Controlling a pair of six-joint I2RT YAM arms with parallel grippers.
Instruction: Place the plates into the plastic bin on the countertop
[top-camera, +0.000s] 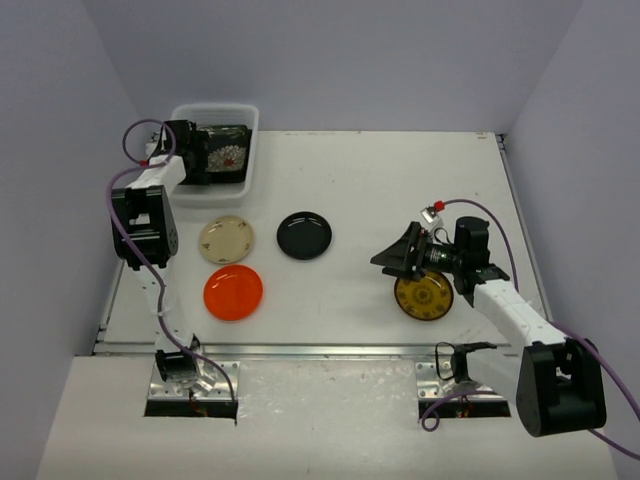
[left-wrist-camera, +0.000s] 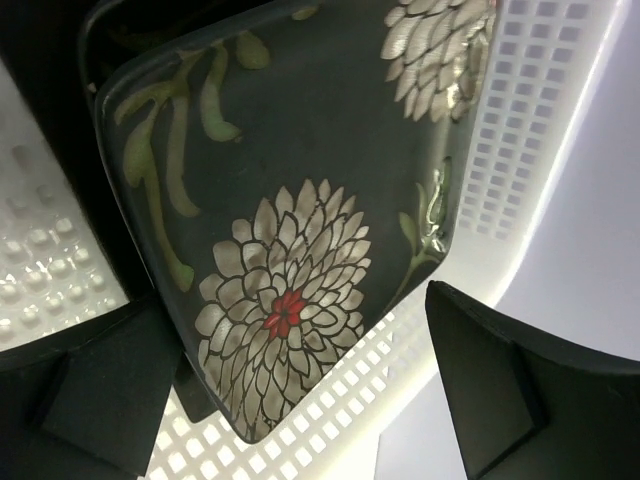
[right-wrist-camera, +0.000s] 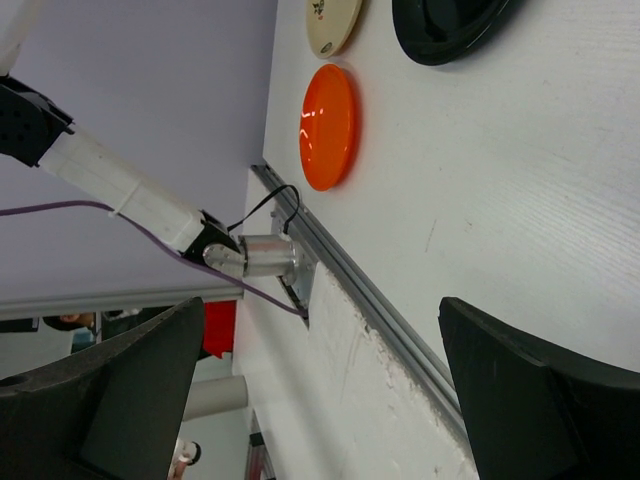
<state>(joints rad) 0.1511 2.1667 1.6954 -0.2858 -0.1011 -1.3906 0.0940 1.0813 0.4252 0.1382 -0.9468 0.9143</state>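
- The left gripper (left-wrist-camera: 292, 300) is found with its jaws spread wide over the bin (left-wrist-camera: 520, 130).
- Nothing is pinched. The right finger (left-wrist-camera: 500, 390) is seen clear of the floral plate (left-wrist-camera: 290, 200). Contact at the left finger (left-wrist-camera: 100, 400) cannot be told.
- The floral plate, dark and square, is seen inside the bin, tilted, one corner lying between the two fingers.
- The edge of a second dark plate (left-wrist-camera: 100, 50) is noted beneath the floral plate; its pattern is hidden.
- The bin's lattice floor is seen on both sides of these plates.
- In the top view the bin (top-camera: 252, 150) is placed at the far left corner of the countertop (top-camera: 400, 190), the left arm reaching into it.
- The right gripper (right-wrist-camera: 322, 305) is also found with its jaws spread, nothing between them.
- In the top view the right gripper (top-camera: 405, 255) is held just above the yellow plate (top-camera: 423, 297), which lies flat on the countertop, partly covered by the wrist.
- The black plate (top-camera: 304, 235) lies near the middle of the countertop.
- The cream plate (top-camera: 226, 239) lies just left of the black plate.
- The orange plate (top-camera: 233, 292) lies just in front of the cream plate, close to the front rail (top-camera: 300, 348).
- Four round plates are thus recorded outside the bin.
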